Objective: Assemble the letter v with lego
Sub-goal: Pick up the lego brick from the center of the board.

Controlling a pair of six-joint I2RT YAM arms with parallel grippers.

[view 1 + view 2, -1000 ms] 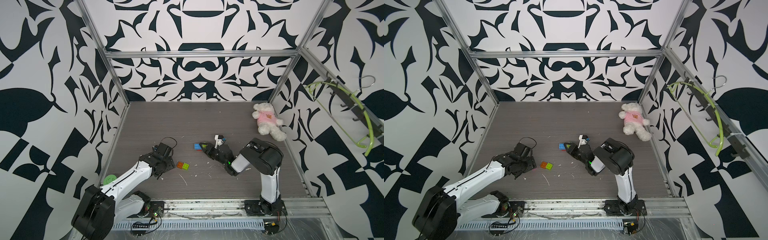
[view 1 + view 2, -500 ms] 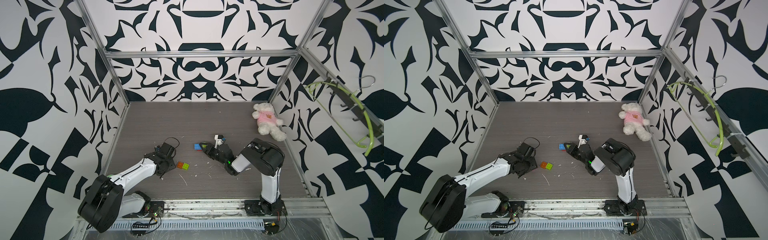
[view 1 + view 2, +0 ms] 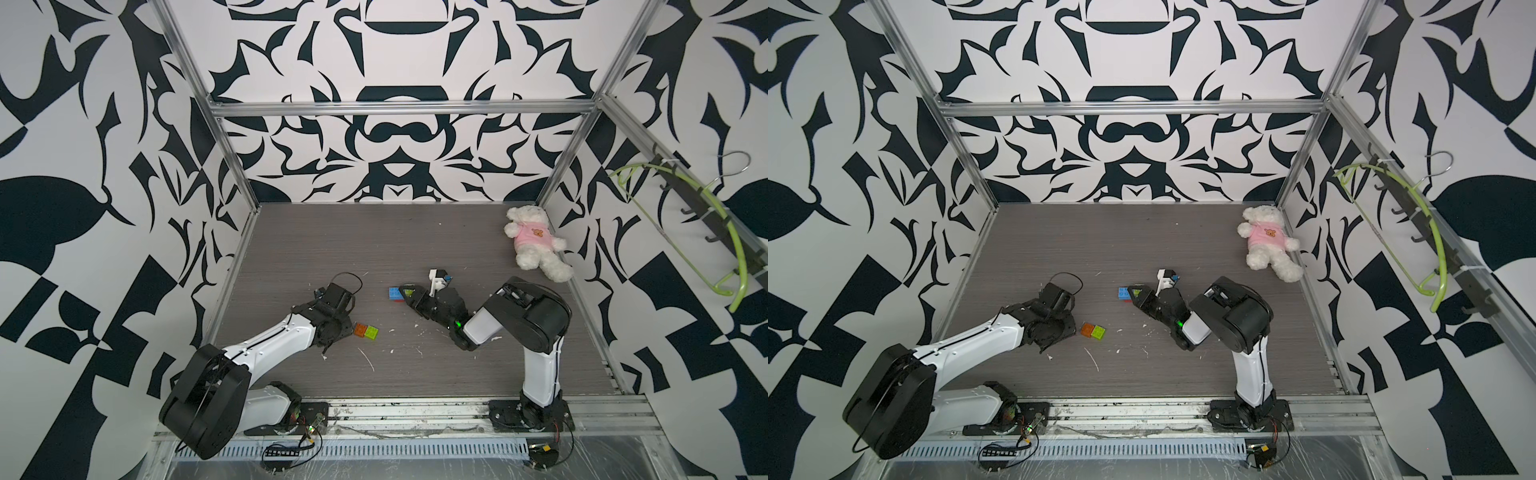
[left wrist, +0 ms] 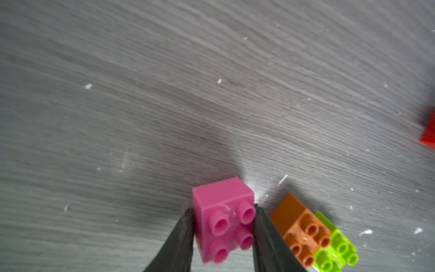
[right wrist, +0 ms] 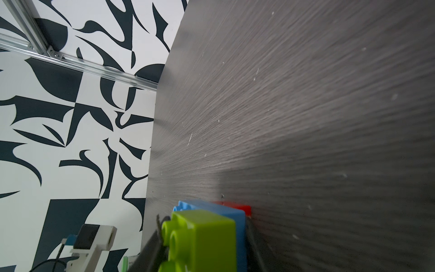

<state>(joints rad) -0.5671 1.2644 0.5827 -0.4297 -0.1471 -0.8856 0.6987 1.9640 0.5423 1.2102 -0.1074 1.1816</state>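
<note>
The left claw (image 4: 222, 208) is closed on the pink brick (image 4: 223, 221), a glossy square of hard plastic with hollow round studs. Pinched only at the fingertips (image 4: 180, 235), it could be twisted loose on the matte, grained surface (image 3: 415, 249), or the orange-and-lime pair (image 3: 366, 331) just beside could be knocked. Farther off, the right claw (image 5: 203, 226) is clamped on a lime brick (image 5: 204, 242) seated on the longer blue brick (image 3: 394, 293).

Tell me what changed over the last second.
The left arm swung right, and the left gripper stayed closed on the pink brick. The right gripper stayed clamped on its lime green brick; the orange-and-lime pair and teddy bear stayed put.
</note>
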